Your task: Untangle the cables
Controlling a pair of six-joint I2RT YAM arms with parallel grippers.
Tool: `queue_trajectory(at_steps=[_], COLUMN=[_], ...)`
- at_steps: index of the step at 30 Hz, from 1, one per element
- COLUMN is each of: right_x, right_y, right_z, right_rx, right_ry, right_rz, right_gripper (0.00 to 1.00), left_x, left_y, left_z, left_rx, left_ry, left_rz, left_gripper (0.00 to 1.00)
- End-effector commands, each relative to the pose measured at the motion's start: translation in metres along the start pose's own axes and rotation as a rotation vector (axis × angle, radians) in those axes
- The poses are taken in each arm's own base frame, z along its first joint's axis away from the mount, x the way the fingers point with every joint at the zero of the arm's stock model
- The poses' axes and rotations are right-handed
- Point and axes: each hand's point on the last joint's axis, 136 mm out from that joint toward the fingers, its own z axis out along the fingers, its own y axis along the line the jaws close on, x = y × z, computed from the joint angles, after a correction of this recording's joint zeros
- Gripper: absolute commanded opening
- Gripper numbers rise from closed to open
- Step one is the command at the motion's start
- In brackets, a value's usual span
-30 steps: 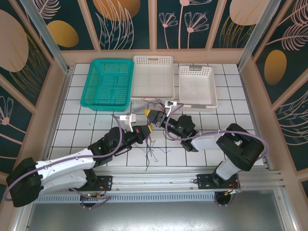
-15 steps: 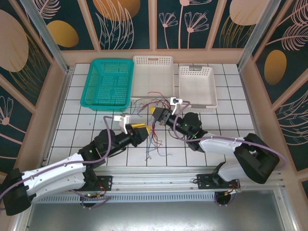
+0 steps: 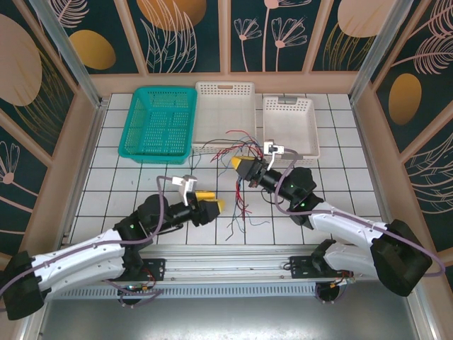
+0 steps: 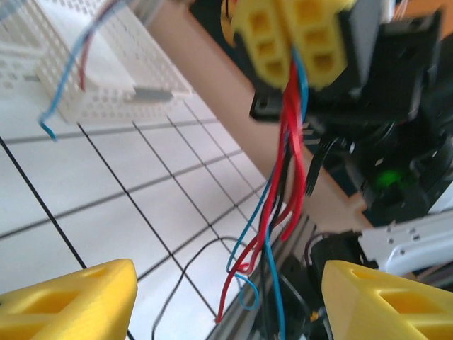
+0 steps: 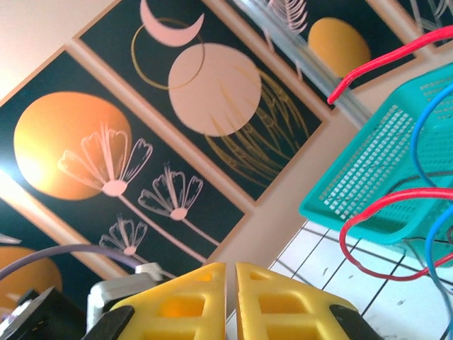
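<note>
Cables (image 3: 241,200) hang in a loose bundle from the right gripper (image 3: 244,168), clamped on them and held high, apparently so the left gripper (image 3: 210,207), fingers apart, can pick one out.

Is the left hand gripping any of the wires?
No, the left hand is open and empty; the wires hang from the right hand.

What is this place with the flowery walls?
Likely a robot practice booth: a left arm and right arm bolted beside a gridded table, with a teal basket and tangled cables.
</note>
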Motion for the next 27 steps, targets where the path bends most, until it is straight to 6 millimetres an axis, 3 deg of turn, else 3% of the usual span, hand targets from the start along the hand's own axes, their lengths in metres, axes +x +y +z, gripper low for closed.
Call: queue_trajectory(at_steps=[1, 19, 27], right_x=[-0.006, 0.001, 0.002], right_y=[0.029, 0.047, 0.052], right_z=[0.004, 0.008, 0.008], right_rx=[-0.105, -0.228, -0.26], right_ry=[0.037, 0.082, 0.08], right_rz=[-0.053, 0.004, 0.025], right_gripper=[0.0, 0.0, 0.0], left_x=[-0.002, -0.002, 0.015], left_y=[-0.03, -0.049, -0.06], left_z=[0.005, 0.026, 0.043], left_rx=[0.151, 0.291, 0.335], left_ry=[0.023, 0.024, 0.088], left_rz=[0.017, 0.006, 0.014], left_gripper=[0.69, 0.69, 0.65])
